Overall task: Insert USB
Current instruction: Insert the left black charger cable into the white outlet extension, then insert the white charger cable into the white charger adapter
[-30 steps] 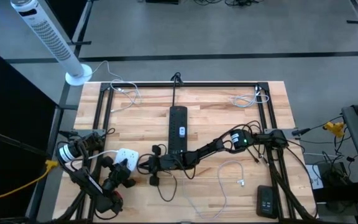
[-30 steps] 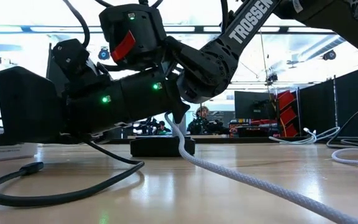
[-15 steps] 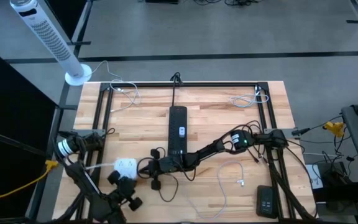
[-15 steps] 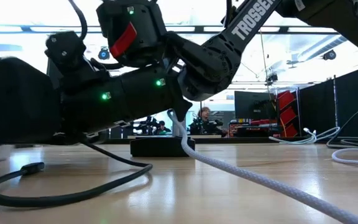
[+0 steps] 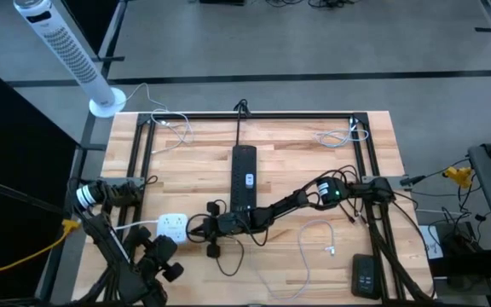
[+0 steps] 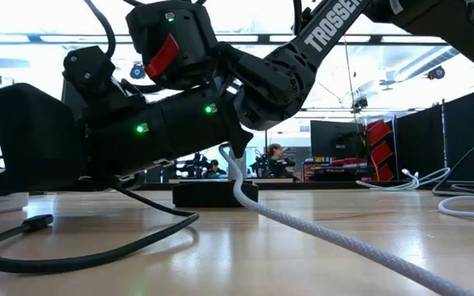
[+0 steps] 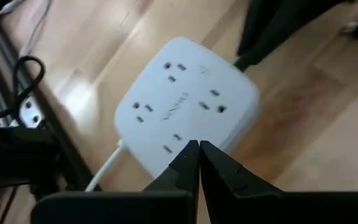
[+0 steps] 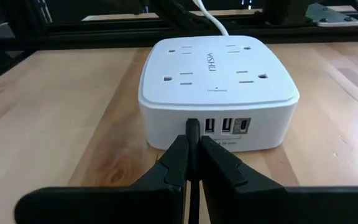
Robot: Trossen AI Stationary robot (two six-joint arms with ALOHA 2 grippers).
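A white power hub [image 5: 173, 225] lies flat on the wooden table at the near left, its outlets facing up [image 7: 185, 106] and a row of USB ports on its side face [image 8: 225, 126]. My right gripper [image 8: 191, 154] reaches in low from the table's right [image 5: 199, 228], shut on a black USB plug [image 8: 192, 129] at the leftmost port. My left gripper [image 7: 199, 155] hangs shut and empty above the hub's near side [image 5: 162, 247]. My right gripper pinches the black USB plug [image 8: 192, 138] between its two fingertips. The fingers come nearly level from the table's right and lie along the plug. The plug's front end [image 8: 192, 123] meets the hub's leftmost USB port; how deep it sits, I cannot tell.
A black power strip [image 5: 244, 175] lies at the table's middle. The plug's black cable [image 6: 81, 255] loops on the wood below my right arm. A white braided cable [image 5: 314, 247] and a black box [image 5: 366, 275] lie at the near right. Black frame rails [image 5: 143, 145] edge the table.
My left gripper has risen off the hub and drawn back toward the table's near edge, tipping as it went, its fingers still shut. My right gripper has stayed at the hub's port with the plug.
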